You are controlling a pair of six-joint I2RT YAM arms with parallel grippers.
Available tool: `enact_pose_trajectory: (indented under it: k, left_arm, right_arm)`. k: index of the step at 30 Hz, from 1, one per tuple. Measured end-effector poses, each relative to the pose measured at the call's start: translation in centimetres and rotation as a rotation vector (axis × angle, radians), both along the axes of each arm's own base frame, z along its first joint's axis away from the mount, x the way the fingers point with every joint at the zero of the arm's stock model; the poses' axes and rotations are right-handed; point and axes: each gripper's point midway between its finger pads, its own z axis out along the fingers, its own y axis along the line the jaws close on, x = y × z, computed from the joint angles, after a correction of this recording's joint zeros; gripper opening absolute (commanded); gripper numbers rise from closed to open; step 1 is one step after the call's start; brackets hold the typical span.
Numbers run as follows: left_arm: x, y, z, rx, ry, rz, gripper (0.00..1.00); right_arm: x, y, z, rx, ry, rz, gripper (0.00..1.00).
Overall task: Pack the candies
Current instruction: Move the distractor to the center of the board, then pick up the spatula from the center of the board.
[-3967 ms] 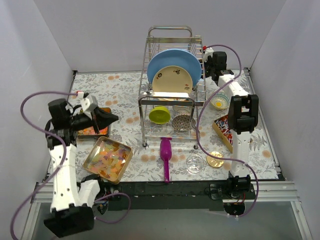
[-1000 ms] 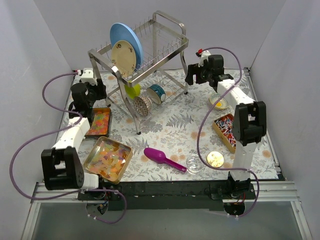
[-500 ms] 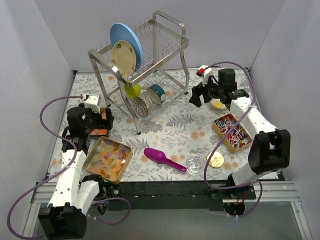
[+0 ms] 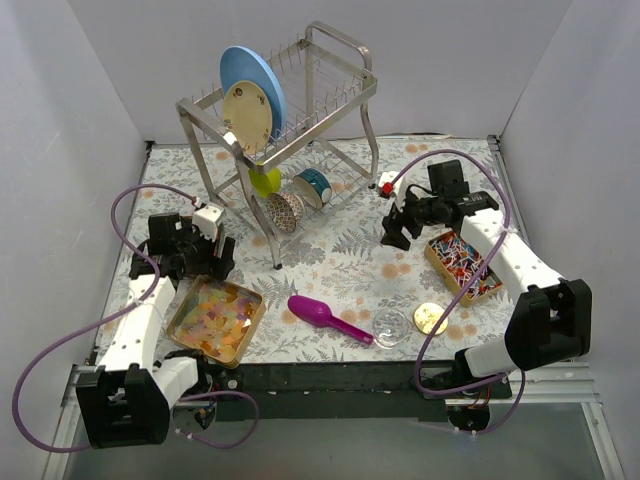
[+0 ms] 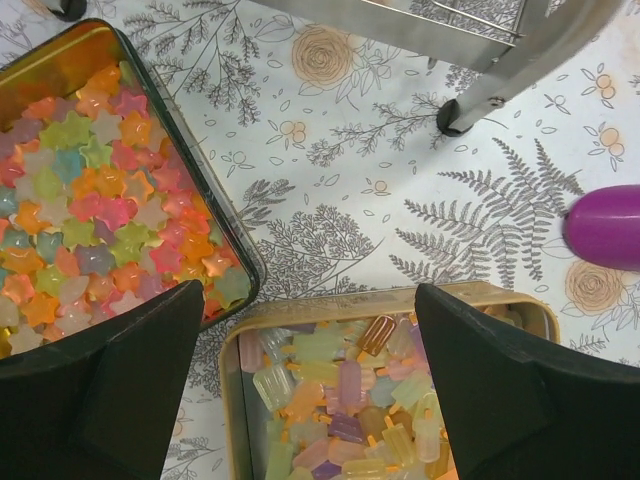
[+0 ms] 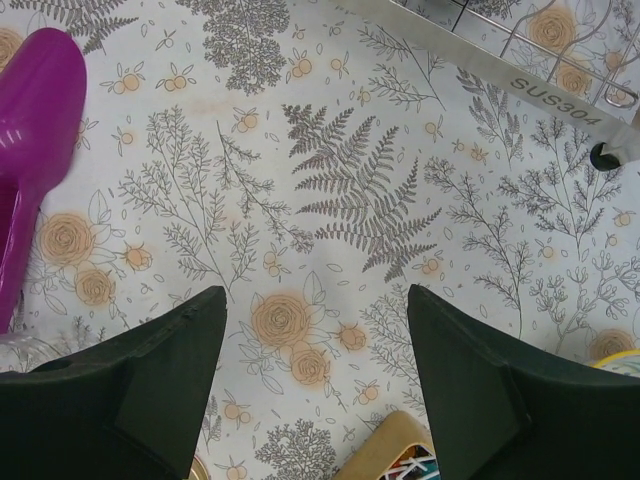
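Observation:
Star-shaped candies (image 5: 90,200) in red, orange and yellow fill a dark tin (image 5: 222,215). Translucent popsicle-shaped gummies (image 5: 350,400) lie in a gold tin (image 4: 215,318). My left gripper (image 5: 310,300) hangs open over that gold tin's far rim, beside the dark tin, and holds nothing. Red-blue-white wrapped candies (image 4: 462,262) sit in a gold tin at the right. My right gripper (image 4: 395,230) stands open and empty above the floral mat, just left of that tin, whose corner (image 6: 400,455) shows between its fingers.
A steel dish rack (image 4: 300,100) with a blue plate (image 4: 250,75) and a cream plate stands at the back left. A green bowl (image 4: 265,182), a teal cup and a patterned bowl lie under it. A purple scoop (image 4: 325,315), a glass jar (image 4: 389,326) and a gold lid (image 4: 431,318) lie near the front.
Both arms have come away from the rack toward the front. The left gripper has opened and now hangs over the gold tin. The right gripper moved to the mat left of the wrapped candies.

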Motion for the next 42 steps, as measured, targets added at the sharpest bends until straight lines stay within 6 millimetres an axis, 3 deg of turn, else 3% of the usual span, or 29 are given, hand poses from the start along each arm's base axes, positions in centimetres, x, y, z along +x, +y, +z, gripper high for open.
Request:
enact_pose_trajectory:
  k: [5,6,8,11,16,20,32,36,37,42]
  left_arm:
    - [0.9,-0.4,-0.5,-0.02,0.026,-0.018,0.73]
    - [1.1,-0.5,-0.2,-0.025,0.018,-0.024,0.64]
    - [1.6,-0.6,0.2,-0.033,0.001,-0.02,0.57]
    - [3.0,0.5,-0.1,-0.012,-0.011,0.047,0.61]
    - [5.6,3.6,-2.6,0.032,0.087,0.188,0.57]
    - [7.2,4.8,-3.7,0.031,0.133,0.232,0.57]
    - [7.1,3.8,-5.2,-0.044,0.217,0.241,0.52]
    - [6.5,3.6,-4.3,-0.034,0.205,0.2,0.47]
    - [5.9,3.3,-3.5,-0.031,0.189,0.153,0.35]
    - [3.1,1.8,1.5,0.039,0.068,-0.115,0.18]
  right_arm:
    - [-0.2,0.8,-0.3,0.012,-0.013,0.022,0.79]
    - [-0.2,1.0,-0.3,0.014,-0.013,0.026,0.79]
    - [-0.1,1.5,-0.4,0.021,-0.008,0.027,0.79]
    - [0.6,2.3,-0.5,0.032,0.015,0.021,0.79]
    - [1.8,3.1,-0.4,0.052,0.03,-0.001,0.79]
    - [2.2,3.3,-0.2,0.061,0.026,-0.016,0.79]
    - [2.9,3.1,-0.2,0.049,0.006,-0.051,0.79]
    - [2.9,3.0,-0.2,0.041,0.001,-0.05,0.79]
    - [2.8,2.9,-0.2,0.038,0.0,-0.046,0.79]
    - [2.0,2.9,-0.2,0.027,0.001,-0.013,0.73]
